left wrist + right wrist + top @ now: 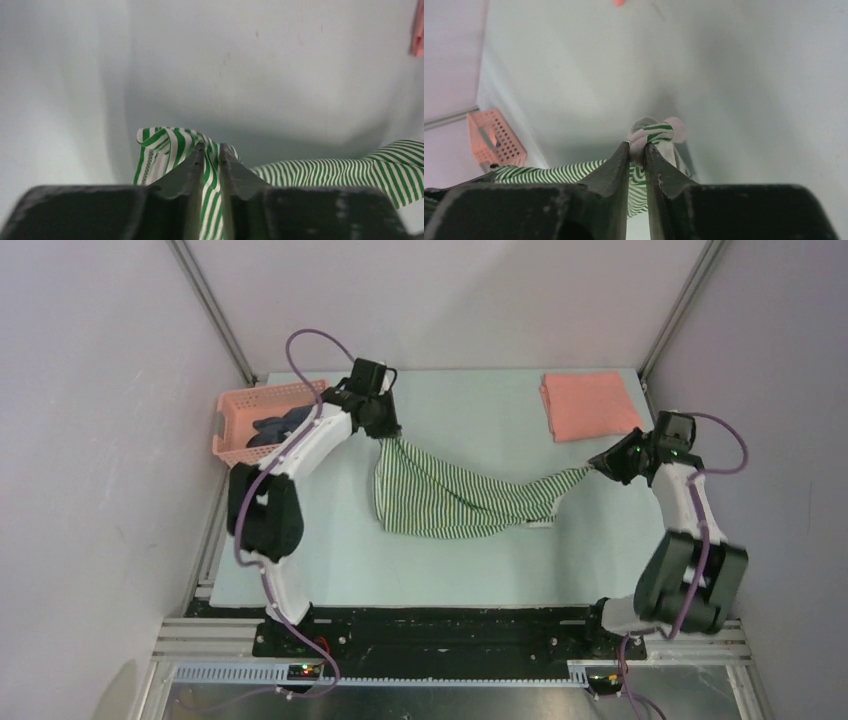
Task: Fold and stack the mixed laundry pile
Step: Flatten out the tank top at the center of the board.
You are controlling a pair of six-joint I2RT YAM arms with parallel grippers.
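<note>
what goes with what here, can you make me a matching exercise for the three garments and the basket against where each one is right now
1. striped garment
2. salmon-pink shirt
3. dark garment
4. pink basket

a. inside the basket
b. folded, at the far right of the table
c. at the far left corner of the table
d. held at both ends, stretched across the middle

Pairs: 1-d, 2-b, 3-a, 4-c

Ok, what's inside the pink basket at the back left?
A dark navy-grey garment lies bunched inside the basket. The left arm crosses its right end, so anything there or beneath the garment is hidden.
</note>
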